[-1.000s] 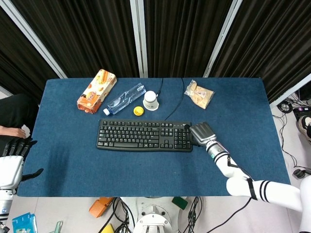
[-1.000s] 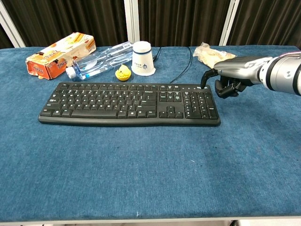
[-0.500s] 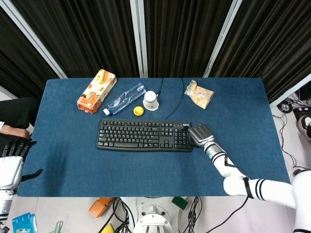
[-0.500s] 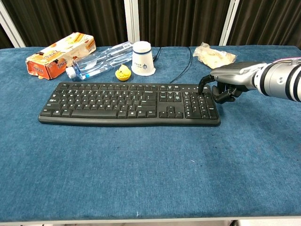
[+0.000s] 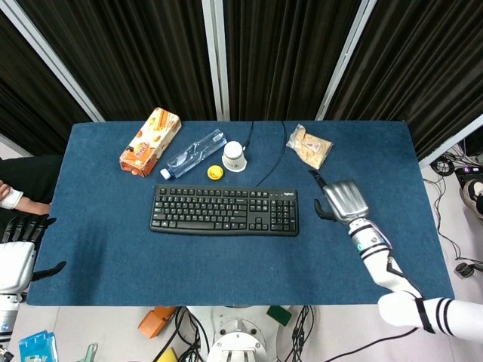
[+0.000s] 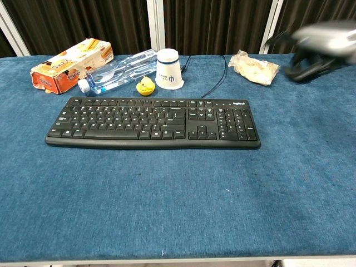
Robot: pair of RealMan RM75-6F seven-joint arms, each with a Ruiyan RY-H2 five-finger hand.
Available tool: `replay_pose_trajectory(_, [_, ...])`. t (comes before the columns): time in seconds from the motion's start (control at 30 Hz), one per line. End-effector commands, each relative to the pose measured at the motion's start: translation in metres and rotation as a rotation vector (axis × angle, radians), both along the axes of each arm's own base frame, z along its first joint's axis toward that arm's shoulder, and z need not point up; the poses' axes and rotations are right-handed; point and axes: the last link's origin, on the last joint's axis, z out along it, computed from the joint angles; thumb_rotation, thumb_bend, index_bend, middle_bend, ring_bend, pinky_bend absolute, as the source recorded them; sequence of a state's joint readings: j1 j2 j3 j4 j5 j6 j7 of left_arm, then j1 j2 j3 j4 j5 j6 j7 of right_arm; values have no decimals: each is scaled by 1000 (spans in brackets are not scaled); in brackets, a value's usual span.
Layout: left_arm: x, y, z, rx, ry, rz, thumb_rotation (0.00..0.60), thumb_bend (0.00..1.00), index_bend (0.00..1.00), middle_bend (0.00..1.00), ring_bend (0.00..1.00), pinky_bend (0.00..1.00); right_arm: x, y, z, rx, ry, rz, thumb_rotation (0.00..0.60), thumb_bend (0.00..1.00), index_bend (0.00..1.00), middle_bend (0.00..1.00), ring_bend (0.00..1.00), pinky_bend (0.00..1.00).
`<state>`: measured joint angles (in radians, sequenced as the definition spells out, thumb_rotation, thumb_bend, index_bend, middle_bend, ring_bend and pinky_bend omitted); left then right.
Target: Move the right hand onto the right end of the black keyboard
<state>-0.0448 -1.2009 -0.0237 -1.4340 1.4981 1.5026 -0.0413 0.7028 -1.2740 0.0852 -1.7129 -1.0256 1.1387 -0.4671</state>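
- Left hand (image 5: 19, 230) parked at the far lower-left edge of the head view, off the table, same spot as before; dark fingers apart, holding nothing.
- Black keyboard (image 5: 224, 210) hasn't budged: flat in the middle of the blue table (image 5: 106, 256), long axis running left-right across the frame, number pad at the right end, cable going off toward the top.
- Behind it, left to right: snack box (image 5: 150, 141), water bottle (image 5: 193, 153), little yellow thing (image 5: 216, 173), white cup (image 5: 234, 157), plastic snack bag (image 5: 309, 146).
- Right hand (image 5: 343, 200) was down on the number-pad end half a second ago, now lifted off and pulled to the right, clear of the keyboard. Fingers loosely spread, nothing in them. Blurred at upper right in the chest view (image 6: 320, 47).
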Motion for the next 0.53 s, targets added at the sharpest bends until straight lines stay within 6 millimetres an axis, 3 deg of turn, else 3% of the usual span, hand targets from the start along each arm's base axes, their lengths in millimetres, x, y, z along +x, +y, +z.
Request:
replay_pose_trajectory(0.03, [1,1,0,1,-2,-2,600,115,173,135,69,0,-40,52,55,-191,-35,-18,378,193,0,92,49,166])
replay_pose_trajectory(0.07, [1,1,0,1,-2,-4,600,115,173,135,69,0,-47,61,62,-212,-46,-26,378,172,0,41,12,89])
replay_pose_trajectory(0.17, [3,2,-1,1,-4,-12,600,115,173,136,69,0,-72,90,81,-278,-62,-58,381,159,0,0,0,1])
replay_pose_trajectory(0.37, [8,2,1,9,0,-28,600,115,173,135,69,0,-102,133,94,-333,-111,-92,378,158,0,0,0,0])
replay_pose_trajectory(0.53, [9,1,1,8,2,-25,600,115,173,136,69,0,-108,142,89,-301,-110,-94,381,158,0,0,0,0])
